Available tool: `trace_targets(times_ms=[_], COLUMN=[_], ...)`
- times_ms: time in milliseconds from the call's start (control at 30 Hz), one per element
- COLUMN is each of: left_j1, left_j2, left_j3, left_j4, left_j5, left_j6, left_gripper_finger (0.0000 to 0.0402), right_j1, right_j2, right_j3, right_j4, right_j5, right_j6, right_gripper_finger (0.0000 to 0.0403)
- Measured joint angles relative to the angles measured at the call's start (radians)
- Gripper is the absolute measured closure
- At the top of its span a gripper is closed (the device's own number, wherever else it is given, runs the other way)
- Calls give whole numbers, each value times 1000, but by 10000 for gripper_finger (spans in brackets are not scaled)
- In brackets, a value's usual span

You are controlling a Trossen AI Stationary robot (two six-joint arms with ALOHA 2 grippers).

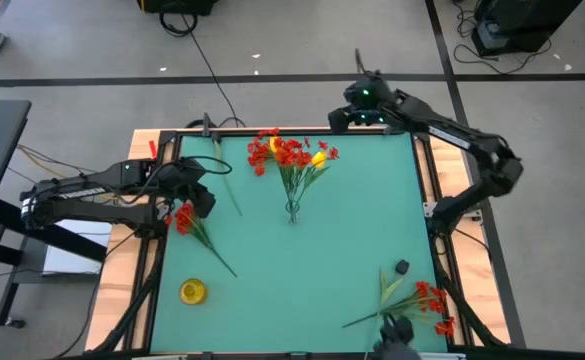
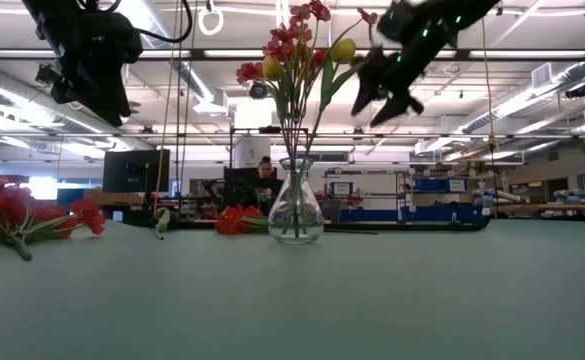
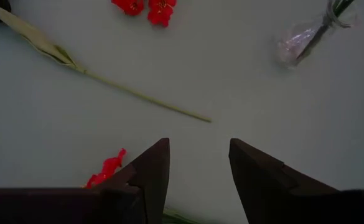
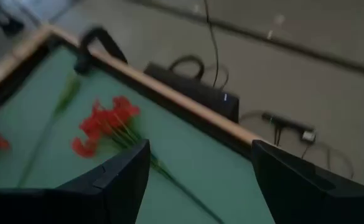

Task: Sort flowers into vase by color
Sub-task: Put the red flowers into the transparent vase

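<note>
Two grippers hang open and empty: the left gripper [image 1: 194,193] above a red sprig [image 1: 194,225] at the mat's left edge, then the vase [image 1: 293,211] of red and yellow flowers [image 1: 290,153] mid-table, then the right gripper [image 1: 355,118] over the far edge.

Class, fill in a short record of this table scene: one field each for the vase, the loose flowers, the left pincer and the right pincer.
vase: clear glass vase mid-table, holding red and yellow flowers
loose flowers: red sprig beside the left pincer; red sprig at the table's near right; leafy green stem
left pincer: left pincer open, empty, above the red sprig
right pincer: right pincer open, empty, over the table's far edge
</note>
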Motion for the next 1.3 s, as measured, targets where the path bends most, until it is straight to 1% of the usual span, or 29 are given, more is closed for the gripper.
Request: trace_targets(times_ms=[100, 233, 300, 400, 533, 633, 800, 867, 967, 1133, 1200, 1300], left_j1=[1, 1, 1, 1, 1, 1, 1, 1, 0, 0, 0, 0], left_j2=[0, 0, 0, 0, 1, 1, 2, 2, 2, 2, 2, 2], left_j3=[0, 0, 0, 0, 0, 0, 0, 0, 0, 0, 0, 0], left_j4=[0, 0, 0, 1, 2, 2, 8, 8, 8, 8, 8, 8], left_j5=[-7, -27, -35, -63, -73, -73, -73, -74, -74, -73, -73, -73], left_j6=[-31, -102, -129, -158, -202, -259, -314, -341, -367, -410, -426, -434], left_gripper_finger=[230, 230, 230, 230, 230, 230, 230, 230, 230, 230, 230, 230], right_j1=[-49, -67, -56, -26, 15, 40, 72, 75, 73, 76, 78, 83], right_j2=[97, 225, 284, 351, 411, 449, 530, 564, 617, 714, 740, 768], right_j3=[0, 0, 0, 0, 0, 31, 136, 191, 272, 410, 448, 476], right_j4=[15, 31, 32, 33, 43, 22, -69, -106, -153, -293, -346, -369], right_j5=[-108, -239, -287, -318, -320, -314, -191, -172, -166, -176, -194, -186], right_j6=[-56, -144, -177, -213, -268, -327, -458, -507, -566, -659, -680, -691], right_gripper_finger=[117, 118, 122, 131, 150, 165, 186, 194, 207, 227, 233, 238])
